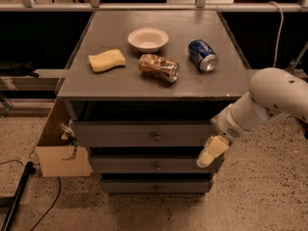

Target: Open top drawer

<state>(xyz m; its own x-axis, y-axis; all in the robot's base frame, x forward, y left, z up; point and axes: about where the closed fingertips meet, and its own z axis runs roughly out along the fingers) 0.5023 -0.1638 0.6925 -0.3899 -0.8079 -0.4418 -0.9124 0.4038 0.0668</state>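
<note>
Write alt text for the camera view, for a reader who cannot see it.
A robot arm's tool hangs before the right end of a grey three-drawer cabinet, below and right of the top drawer knob. On top lie a sponge, a bowl, a crushed can and another can.

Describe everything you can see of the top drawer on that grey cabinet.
The top drawer is the widest of three stacked fronts. It is flat, grey and wood-like, with one small round metal knob at its centre. It sits level beneath the tabletop, with a dark gap between them. Whether it is pulled out at all is unclear. The robot's hand hangs just below the drawer's right end, well away from the knob. Whether it touches the drawer cannot be judged.
</note>
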